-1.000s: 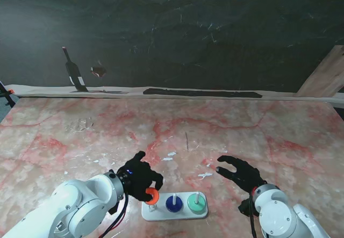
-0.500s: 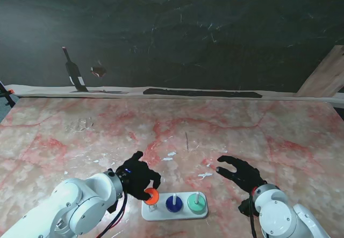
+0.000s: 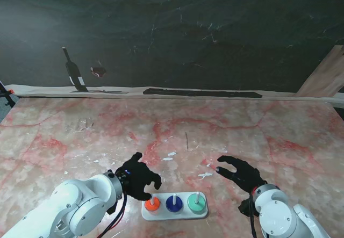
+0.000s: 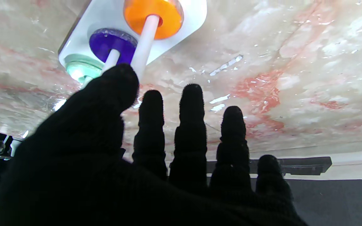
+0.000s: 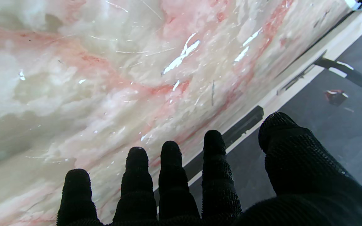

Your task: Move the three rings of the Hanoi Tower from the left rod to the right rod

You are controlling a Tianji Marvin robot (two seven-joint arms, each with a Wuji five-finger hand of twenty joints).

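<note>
Orange ring (image 3: 152,204) sits down on the left rod of the white base (image 3: 174,214), blue ring (image 3: 173,203) on the middle rod, green ring (image 3: 196,202) on the right rod. Left hand (image 3: 137,177) just beside the orange ring, fingers spread, grasping nothing. Right hand (image 3: 237,171) well apart from the base, fingers apart, nothing held, over the counter (image 3: 242,130).

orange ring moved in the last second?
Yes. The orange ring has dropped down the left rod onto the white base; earlier the left hand held it higher.
</note>
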